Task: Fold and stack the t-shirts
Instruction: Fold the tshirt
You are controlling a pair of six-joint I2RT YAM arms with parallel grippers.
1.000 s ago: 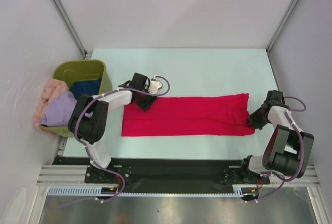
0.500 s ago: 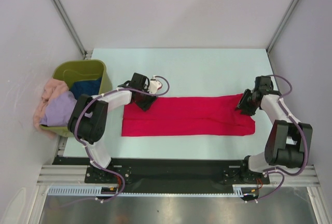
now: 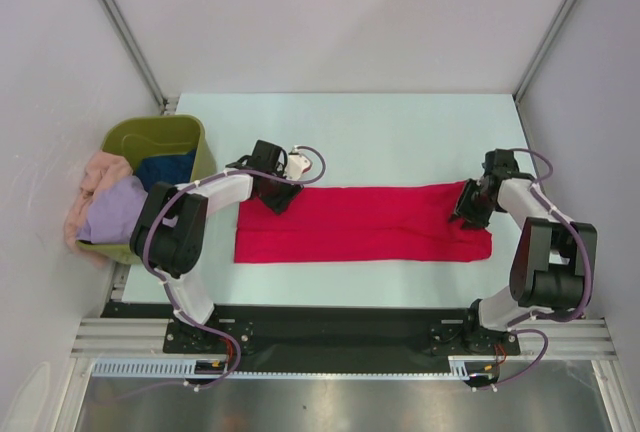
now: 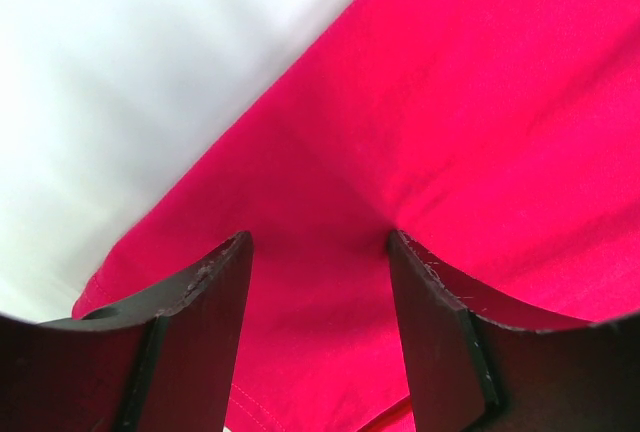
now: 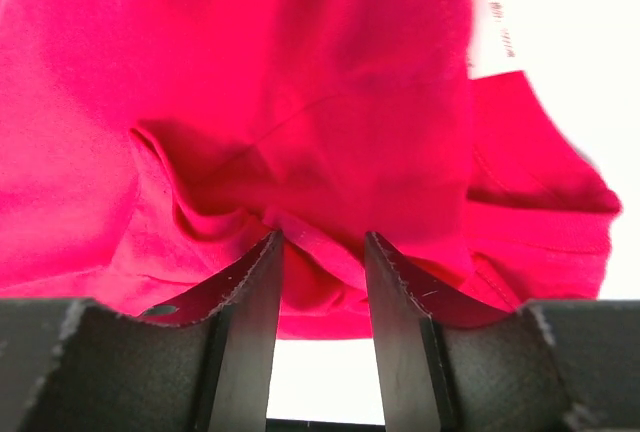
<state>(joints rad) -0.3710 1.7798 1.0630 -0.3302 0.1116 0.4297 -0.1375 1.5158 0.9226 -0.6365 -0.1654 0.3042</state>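
The red t-shirt (image 3: pixel 360 224) is laid as a long folded band across the middle of the surface (image 3: pixel 400 142). Its 3 o'clock end is pinched in the right claw (image 3: pixel 467 207), which is set narrow on a bunched fold. The left claw (image 3: pixel 277 195) is spread wide on the 9 o'clock end.

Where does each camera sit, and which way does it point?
Top external: above and behind the robot, looking down at the table, red t-shirt, left arm and right arm.
Left wrist: behind the left gripper, looking past its fingers at red cloth.
Right wrist: behind the right gripper, its fingers framing bunched cloth and the neck label.
All share the red t-shirt.
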